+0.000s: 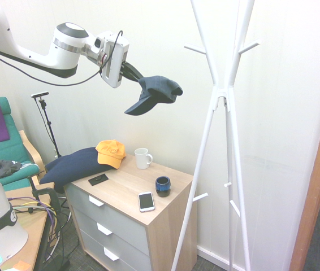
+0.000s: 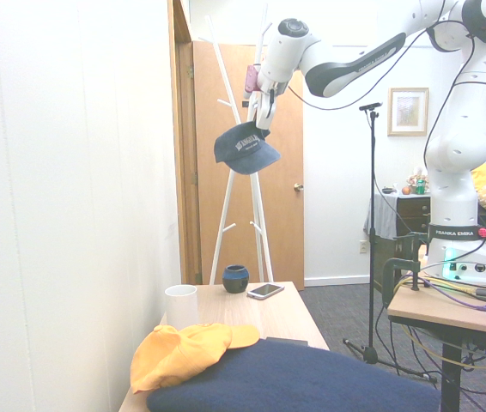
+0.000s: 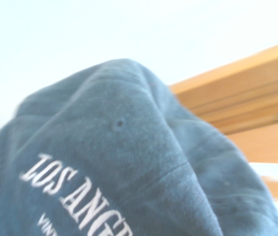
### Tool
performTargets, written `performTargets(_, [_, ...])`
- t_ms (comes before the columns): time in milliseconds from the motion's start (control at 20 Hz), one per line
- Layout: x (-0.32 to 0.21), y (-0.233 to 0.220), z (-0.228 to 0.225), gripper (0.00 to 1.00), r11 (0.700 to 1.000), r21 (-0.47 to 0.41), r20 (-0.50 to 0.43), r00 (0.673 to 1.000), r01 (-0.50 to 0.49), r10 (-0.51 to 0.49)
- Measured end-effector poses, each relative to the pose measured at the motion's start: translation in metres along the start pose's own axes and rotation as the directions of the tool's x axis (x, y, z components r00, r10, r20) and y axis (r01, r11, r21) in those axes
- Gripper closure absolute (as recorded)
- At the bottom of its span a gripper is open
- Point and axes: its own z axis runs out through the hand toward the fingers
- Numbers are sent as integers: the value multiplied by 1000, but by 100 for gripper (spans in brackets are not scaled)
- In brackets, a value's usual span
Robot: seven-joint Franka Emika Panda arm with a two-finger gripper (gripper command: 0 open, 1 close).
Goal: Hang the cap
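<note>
Cap (image 1: 155, 92) droops soft and light, pinched at its crown by the tool (image 1: 139, 77), upper centre.

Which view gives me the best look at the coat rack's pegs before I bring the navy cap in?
The first exterior view: the white coat rack stands unobstructed beside the dresser, upper pegs clear, the navy cap held left of them. The second exterior view shows the rack partly behind the cap and arm. The wrist view shows mainly cap fabric and lettering.

One exterior camera looks down at the dresser (image 1: 127, 183) from its front corner; the other looks along its top toward the door (image 2: 286, 172). The wrist camera sits close against the cap (image 3: 129, 177).
</note>
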Motion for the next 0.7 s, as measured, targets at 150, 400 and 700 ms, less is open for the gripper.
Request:
performTargets(150, [49,47,-19,100,997,-37,-58,997,-63,60])
performTargets(400, [92,117,-18,100,986,-78,-96,985,-151,143])
performTargets(700, [110,155,6,100,976,-71,-110,975,-204,195])
